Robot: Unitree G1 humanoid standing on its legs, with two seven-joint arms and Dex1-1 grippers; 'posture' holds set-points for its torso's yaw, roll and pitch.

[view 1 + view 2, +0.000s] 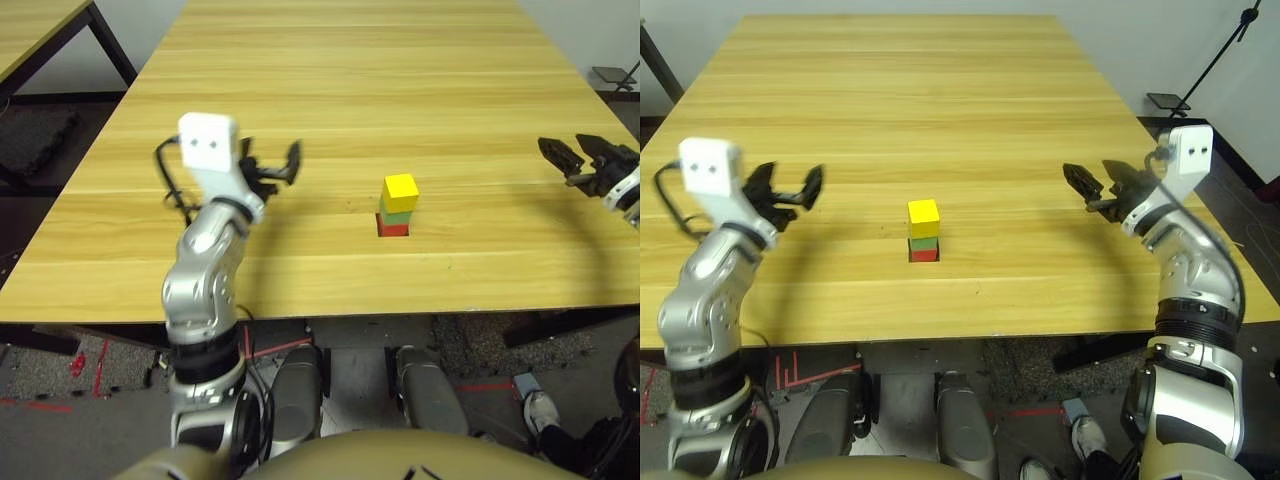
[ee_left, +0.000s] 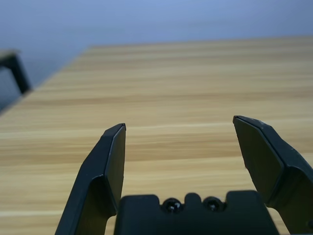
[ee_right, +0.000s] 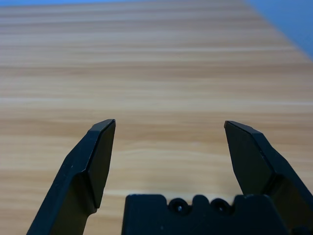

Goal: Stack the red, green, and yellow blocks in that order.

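- My left gripper [image 1: 790, 193] hangs above the table [image 1: 940, 100], well to the left of the stack. Its two fingers stand wide apart and hold nothing; in the left wrist view bare wood shows between them.
- My right gripper [image 1: 1102, 186] hangs above the table, well to the right of the stack. Its fingers also stand wide apart and hold nothing; in the right wrist view bare wood shows between them.
- The stack stands between the two grippers, near the front part of the table and roughly on its centre line. Neither gripper touches it.
- Stack order, bottom to top: the red block [image 1: 924, 254] rests on the table, the green block [image 1: 924, 241] sits on the red block, and the yellow block [image 1: 924, 216] sits on the green block.
- The column appears upright. The yellow block looks turned slightly against the blocks below it, but it rests fully on top.
- Assessment: the required order is in place, so I judge the stacking complete. No block remains loose on the table.
- Remaining work, as I judge it: none on the blocks; only keeping both arms away from the stack so it is not knocked.
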